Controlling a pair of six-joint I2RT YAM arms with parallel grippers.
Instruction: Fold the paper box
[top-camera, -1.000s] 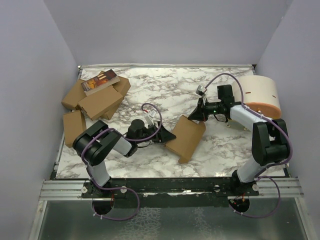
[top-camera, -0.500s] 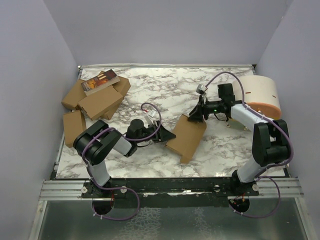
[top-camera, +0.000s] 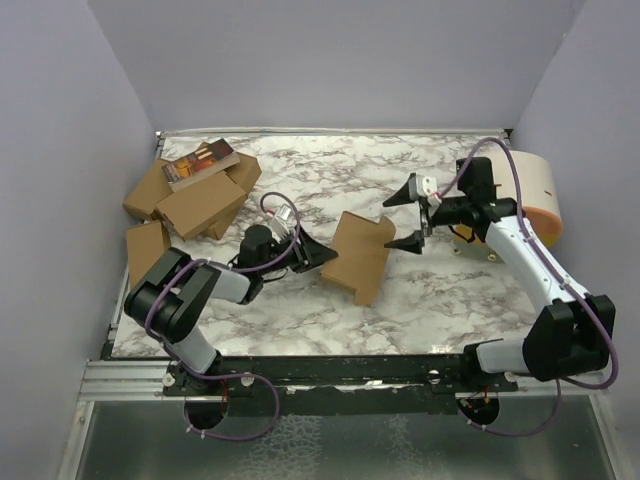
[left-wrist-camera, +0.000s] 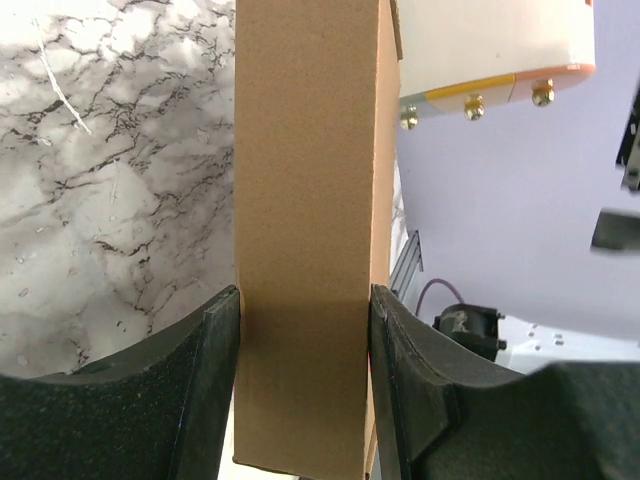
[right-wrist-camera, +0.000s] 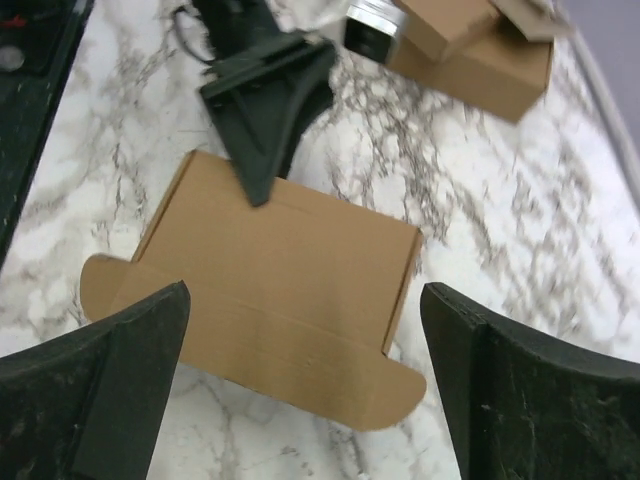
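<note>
Seen from above, a marble-patterned worktop (top-camera: 330, 165) carries the paper box (top-camera: 358, 258), a slim brown carton near the middle, turned on a diagonal. The left tool (top-camera: 318, 257) is clamped on the box's left edge, its arm stretched low across the surface. The right tool (top-camera: 400, 220) hovers at the box's upper right corner with its jaws spread wide apart, holding nothing. A heap of brown cartons (top-camera: 195, 205) with a book (top-camera: 200, 163) on top sits in the far left corner, and a white cylinder (top-camera: 525, 180) with an orange rim stands at the far right (just behind the right arm). From the left wrist, two black fingers (left-wrist-camera: 205, 385) press either side of the box, which runs straight away from the camera. From the right wrist, the box shows its broad face, with rounded flaps at both ends of its near edge. It sits between widely separated fingers that do not touch it, and the left tool grips its far edge.
</note>
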